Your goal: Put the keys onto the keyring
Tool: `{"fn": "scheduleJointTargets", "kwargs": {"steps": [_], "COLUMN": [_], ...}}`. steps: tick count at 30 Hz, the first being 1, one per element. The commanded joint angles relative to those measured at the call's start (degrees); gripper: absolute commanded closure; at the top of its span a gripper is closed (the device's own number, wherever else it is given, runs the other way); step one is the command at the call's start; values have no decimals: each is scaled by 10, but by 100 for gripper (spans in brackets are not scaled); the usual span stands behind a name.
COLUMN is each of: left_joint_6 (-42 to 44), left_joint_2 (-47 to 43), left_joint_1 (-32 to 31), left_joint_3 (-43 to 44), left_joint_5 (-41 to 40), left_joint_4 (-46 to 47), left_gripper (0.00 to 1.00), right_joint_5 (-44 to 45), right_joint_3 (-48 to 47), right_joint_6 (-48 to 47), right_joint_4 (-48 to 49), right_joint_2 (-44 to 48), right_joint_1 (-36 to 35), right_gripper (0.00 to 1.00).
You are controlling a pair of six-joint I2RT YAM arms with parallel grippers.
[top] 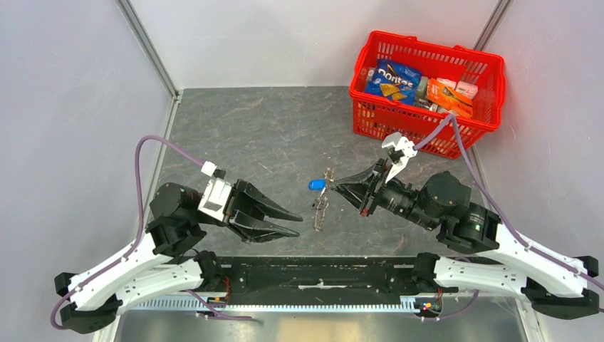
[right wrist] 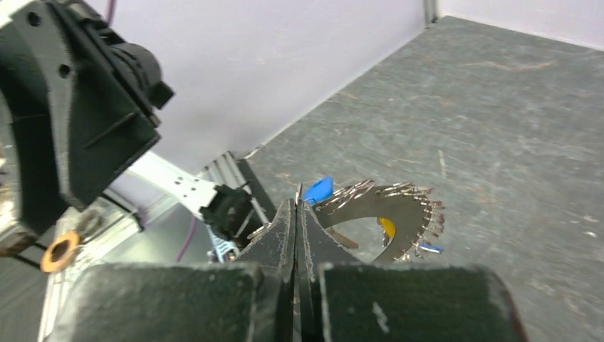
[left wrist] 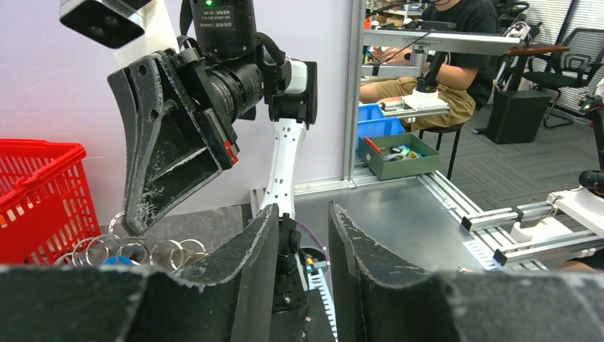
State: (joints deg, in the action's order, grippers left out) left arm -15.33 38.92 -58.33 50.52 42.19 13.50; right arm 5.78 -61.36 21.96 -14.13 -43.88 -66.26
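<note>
From above, the keyring (top: 320, 206) is seen edge-on, as a thin strip between the two grippers, and its shape cannot be made out. Only in the right wrist view is it shown as a toothed wheel with a yellow tag (right wrist: 387, 226) inside. A blue-headed key (top: 315, 185) is seen at its far end. The right gripper (top: 335, 187) is pressed together there on the ring's edge, though the contact itself is hidden behind the fingertips. The left gripper (top: 300, 223) is spread, near the ring, with nothing between its fingers. In the left wrist view the ring is partly hidden behind those fingers, and a red basket (top: 434, 46) is cut off at the edge.
</note>
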Motion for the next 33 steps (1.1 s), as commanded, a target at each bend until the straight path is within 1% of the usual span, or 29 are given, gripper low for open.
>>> {"fn": "scheduleJointTargets", "kwargs": {"steps": [1, 7, 11, 18, 21, 25, 30, 33], "left_joint_6": [1, 9, 5, -1, 0, -4, -3, -1], "left_joint_2": [-10, -41, -57, -76, -80, -80, -83, -83], "left_joint_1": [-1, -1, -1, -1, -1, -1, -1, -1], "left_joint_3": [-12, -28, -35, -45, -44, -42, -46, -45], "left_joint_5": [-18, -85, -115, -126, -135, -138, -144, -147], "left_joint_4": [-11, -63, -92, -114, -125, -131, -131, -131], "left_gripper": [61, 58, 56, 54, 52, 51, 50, 50], "right_joint_5": [73, 197, 249, 297, 282, 244, 174, 150], "right_joint_3": [-46, -46, -21, 71, 112, 137, 137, 131], "right_joint_6": [-63, -105, -109, -53, -19, 11, 29, 30], "right_joint_4": [-7, -76, -103, -110, -100, -100, -100, -91], "right_joint_2": [1, -30, -60, -80, -87, -108, -155, -192], "right_joint_1": [-1, 0, 0, 8, 21, 49, 107, 135], "right_gripper": [100, 100, 100, 100, 100, 100, 100, 100]}}
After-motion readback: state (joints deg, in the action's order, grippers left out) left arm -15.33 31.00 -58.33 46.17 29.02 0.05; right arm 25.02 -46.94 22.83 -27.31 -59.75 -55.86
